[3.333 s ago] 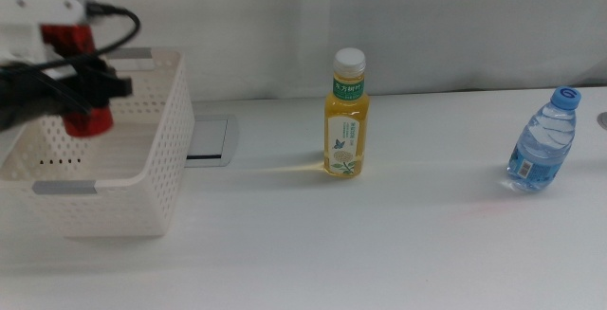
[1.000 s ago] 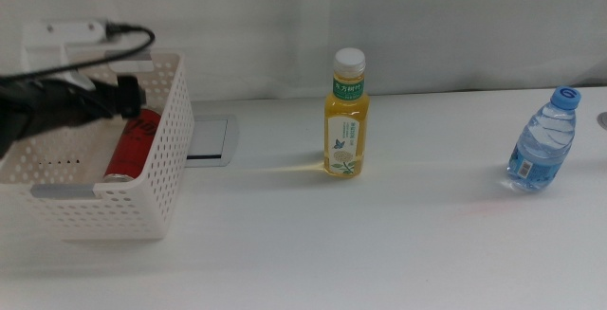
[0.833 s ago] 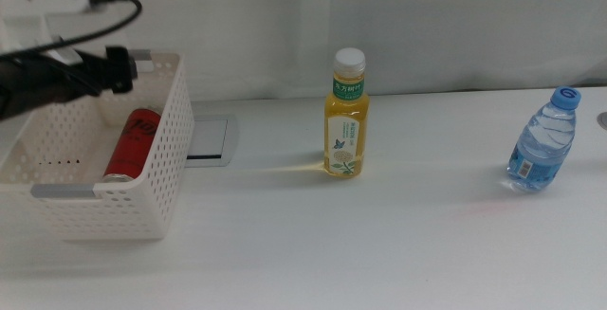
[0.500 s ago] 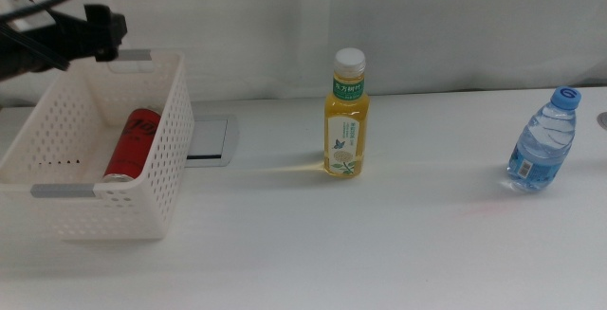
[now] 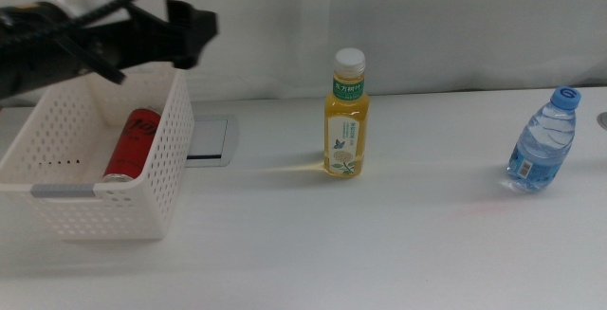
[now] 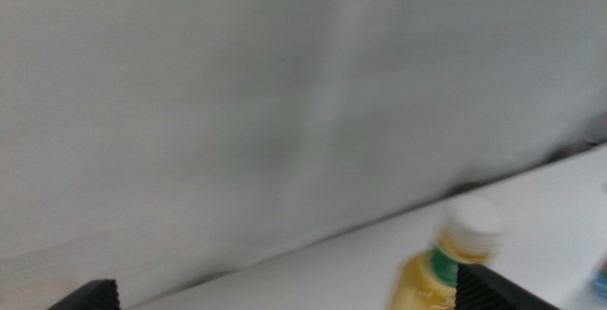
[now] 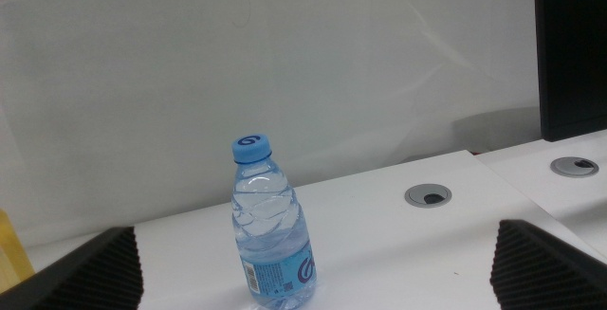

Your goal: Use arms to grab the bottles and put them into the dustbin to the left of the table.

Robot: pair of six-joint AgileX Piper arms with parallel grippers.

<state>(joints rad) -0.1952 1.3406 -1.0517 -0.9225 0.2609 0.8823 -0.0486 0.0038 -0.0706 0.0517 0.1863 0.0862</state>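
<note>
Bottles: the red soda can [image 5: 131, 144] already lies inside the dustbin [image 5: 142, 217], the yellow-drink bottle [image 5: 345, 114] stands upright on the table [image 5: 379, 253] to the right of the dustbin, and the water bottle [image 5: 545, 141] stands upright well beyond that. Left gripper [image 5: 185, 33] hangs above the dustbin's far right corner, jaws spread with nothing between them, facing the yellow-drink bottle; the right gripper, out of the middle view, waits with jaws spread facing the water bottle. Likely next pick is the yellow-drink bottle: approach level, jaws wide, close on the body below the green label so it stays upright, then lift well clear of the dustbin's rim.
</note>
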